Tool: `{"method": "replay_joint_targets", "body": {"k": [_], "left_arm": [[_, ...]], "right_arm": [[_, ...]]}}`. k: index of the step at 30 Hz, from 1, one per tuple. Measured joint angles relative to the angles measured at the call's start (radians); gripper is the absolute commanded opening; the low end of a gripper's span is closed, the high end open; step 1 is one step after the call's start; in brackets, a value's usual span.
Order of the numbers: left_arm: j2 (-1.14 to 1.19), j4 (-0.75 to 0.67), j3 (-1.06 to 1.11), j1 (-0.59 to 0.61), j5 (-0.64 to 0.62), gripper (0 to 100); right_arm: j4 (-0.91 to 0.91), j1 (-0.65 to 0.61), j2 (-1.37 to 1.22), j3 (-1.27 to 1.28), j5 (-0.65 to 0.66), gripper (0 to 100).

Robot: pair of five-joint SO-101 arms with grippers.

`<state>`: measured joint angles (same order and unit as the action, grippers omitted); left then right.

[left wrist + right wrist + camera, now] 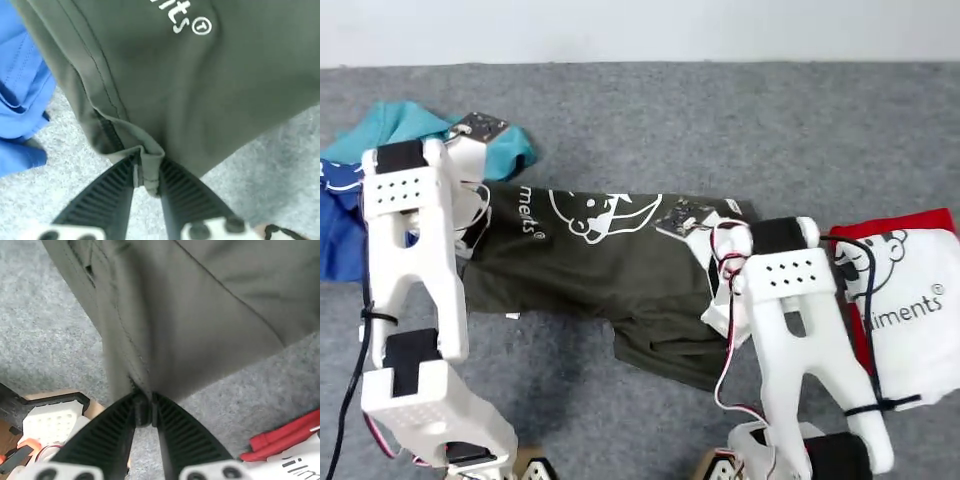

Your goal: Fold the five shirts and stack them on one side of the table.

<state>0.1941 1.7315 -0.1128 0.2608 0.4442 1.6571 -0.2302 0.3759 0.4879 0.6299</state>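
Note:
A dark olive shirt (610, 265) with white print lies spread across the middle of the grey table (650, 110). My left gripper (148, 175) is shut on a pinched fold of the olive shirt (200, 85) at its left end. My right gripper (144, 410) is shut on the olive shirt (190, 315) at its right end. In the high view the left arm (415, 240) stands over the shirt's left edge and the right arm (790, 300) over its right edge. A blue shirt (340, 220) and a teal shirt (410, 125) lie at the far left. A white shirt (910, 300) lies on a red shirt (900, 225) at the right.
Bare grey carpet-like surface runs along the back and in front of the olive shirt. The blue shirt (20, 95) lies close beside the left gripper. The red shirt's edge (285, 437) and the right arm's base (50, 422) are near the right gripper.

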Motion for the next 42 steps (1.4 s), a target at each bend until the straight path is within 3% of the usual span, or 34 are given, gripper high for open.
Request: {"method": "replay_joint_targets", "body": {"k": [19,25,32,37,42], "left_arm": [[0.0,-0.006,0.078,0.052,0.077,2],[0.0,-0.055,0.153,0.052,0.077,16],[0.046,-0.081,0.157,0.058,0.077,17],[0.118,-0.127,0.038,0.078,0.052,17],[0.157,-0.157,-0.16,0.072,-0.089,17]], "right_arm": [[0.0,-0.061,0.0,0.005,-0.002,1.7],[0.028,-0.063,0.0,0.005,-0.002,18.1],[0.043,-0.06,0.0,0.006,0.0,19.0],[0.032,-0.038,0.0,-0.028,0.0,19.0],[-0.198,0.115,0.0,-0.063,-0.009,19.1]]}}
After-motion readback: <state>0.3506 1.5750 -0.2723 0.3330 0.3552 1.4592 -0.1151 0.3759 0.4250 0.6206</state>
